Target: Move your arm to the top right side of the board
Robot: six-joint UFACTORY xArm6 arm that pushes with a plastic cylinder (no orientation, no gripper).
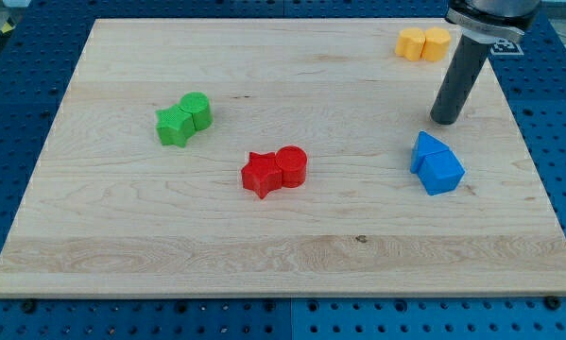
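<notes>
The main risk was the yellow blocks: they sat at the bench's top right, just where the arm was bound, and a straight run upward could have knocked them off the edge. The blue blocks lay just below my tip, apart from it, so a backward drift would have nudged them. The rod stood upright, pointing straight down. It carried no pincer.

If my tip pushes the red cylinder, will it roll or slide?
The red cylinder stands on its flat end, so it would probably slide, not roll. It touches the red star, so both may move together. It looks rigid and probably light.
</notes>
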